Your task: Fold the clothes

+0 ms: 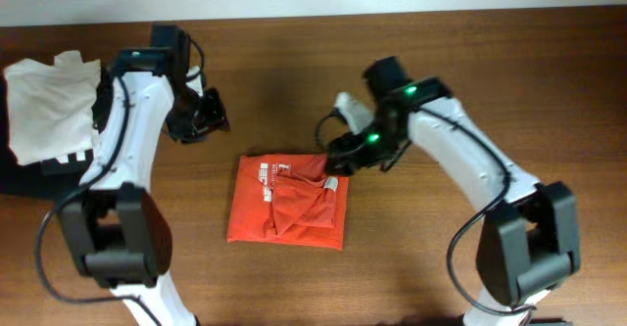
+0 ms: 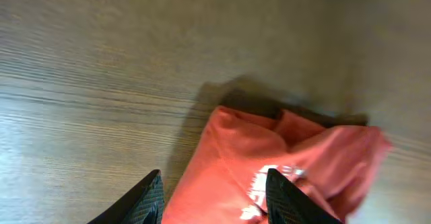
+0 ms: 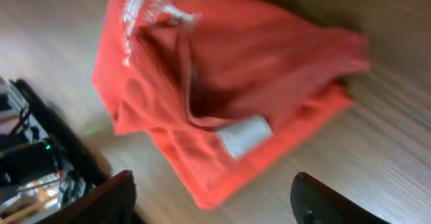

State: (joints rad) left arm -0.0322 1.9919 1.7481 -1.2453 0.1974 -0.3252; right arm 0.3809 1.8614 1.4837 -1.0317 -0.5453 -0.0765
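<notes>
**Overhead and wrist views.** An orange-red short-sleeved T-shirt (image 1: 287, 201) with white lettering is lying on the brown wooden counter (image 1: 470, 62). It is folded into a rough rectangle, and its top layer is bunching into creases.

The shirt is lying to the right of the left jaws, well apart from them. Its far right corner is lying directly beneath the right jaws.

The left jaws are standing apart and gripping nothing. In the left wrist view, the black fingers (image 2: 145, 200) are framing the near edge of the shirt.

The right jaws are standing wide apart, also gripping nothing, with their dark fingers (image 3: 111, 197) flanking the cloth. A small white tag (image 3: 244, 135) is showing just ahead of the gap. These jaws are hovering above the fabric, not touching it.

To the left of the left jaws, a crumpled white garment (image 1: 49, 106) is resting on a black garment (image 1: 24, 174).
</notes>
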